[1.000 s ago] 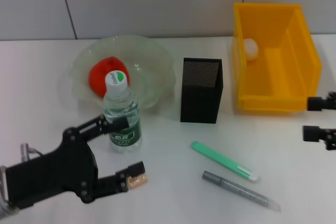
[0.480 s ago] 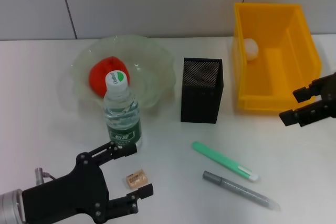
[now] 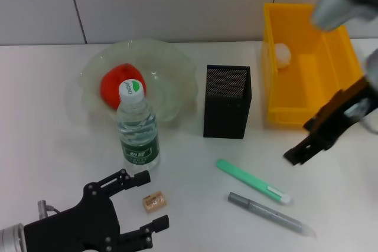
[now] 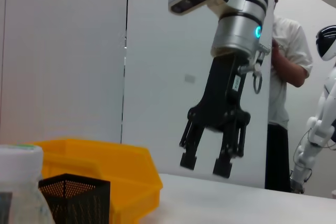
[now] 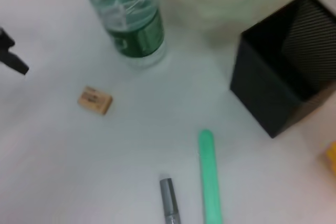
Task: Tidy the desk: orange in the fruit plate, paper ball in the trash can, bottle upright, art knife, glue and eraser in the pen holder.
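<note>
The orange lies in the fruit plate. In front of the plate the bottle stands upright. The eraser lies flat on the table, level with the spread fingertips of my open left gripper and touched by neither. A green pen-shaped tool and a grey one lie right of it; which is the art knife and which the glue I cannot tell. The pen holder stands mid-table. My right gripper hangs open and holds nothing above the table, right of the holder. The paper ball rests in the trash can.
A pale wall runs behind the table. In the left wrist view my right gripper hovers above the tabletop beyond the trash can. The right wrist view looks down on the bottle, eraser, green tool and pen holder.
My left gripper has drawn back toward the table's near edge, away from the bottle. My right arm has swung in from the right edge toward the middle.
</note>
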Motion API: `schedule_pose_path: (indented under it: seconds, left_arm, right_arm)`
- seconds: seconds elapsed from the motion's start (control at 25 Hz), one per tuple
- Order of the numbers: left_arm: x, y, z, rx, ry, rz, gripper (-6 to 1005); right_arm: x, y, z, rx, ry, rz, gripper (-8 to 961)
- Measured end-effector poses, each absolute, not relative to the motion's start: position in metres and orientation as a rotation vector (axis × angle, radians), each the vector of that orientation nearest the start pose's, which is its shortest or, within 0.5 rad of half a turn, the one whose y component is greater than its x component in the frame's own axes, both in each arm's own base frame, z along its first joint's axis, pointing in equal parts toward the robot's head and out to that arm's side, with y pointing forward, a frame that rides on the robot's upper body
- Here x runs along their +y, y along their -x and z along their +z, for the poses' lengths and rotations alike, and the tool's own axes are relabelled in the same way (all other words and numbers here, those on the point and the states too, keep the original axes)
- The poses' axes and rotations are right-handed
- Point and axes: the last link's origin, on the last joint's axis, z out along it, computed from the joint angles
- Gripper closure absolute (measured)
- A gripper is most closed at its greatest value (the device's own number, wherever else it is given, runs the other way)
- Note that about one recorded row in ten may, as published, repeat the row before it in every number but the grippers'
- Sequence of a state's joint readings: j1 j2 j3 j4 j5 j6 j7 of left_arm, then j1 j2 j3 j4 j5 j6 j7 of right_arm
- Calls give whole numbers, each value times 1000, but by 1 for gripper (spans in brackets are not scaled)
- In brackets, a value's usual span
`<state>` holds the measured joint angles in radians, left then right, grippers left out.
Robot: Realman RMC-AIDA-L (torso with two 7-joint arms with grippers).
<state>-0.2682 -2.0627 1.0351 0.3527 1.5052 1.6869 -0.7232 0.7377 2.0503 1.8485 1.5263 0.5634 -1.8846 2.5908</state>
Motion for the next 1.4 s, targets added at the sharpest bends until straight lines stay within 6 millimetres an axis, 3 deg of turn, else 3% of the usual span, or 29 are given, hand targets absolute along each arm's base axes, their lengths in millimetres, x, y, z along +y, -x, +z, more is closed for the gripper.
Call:
schedule_pose_path:
  seconds: [0.2,0.6,1.4]
  left_arm:
    - [223,295,-39,-274,2601,-1037,194]
    - [221,294,-41,-259,2608,-1036,194]
    - [223,288,-47,-196,2684,-1020,194]
  right_arm:
    - [347,-123,14,763,2674,-674,158]
    - [357,-139,-20,830,2651,-726,158]
    - [357,-156,-45,828,2641,-736,161]
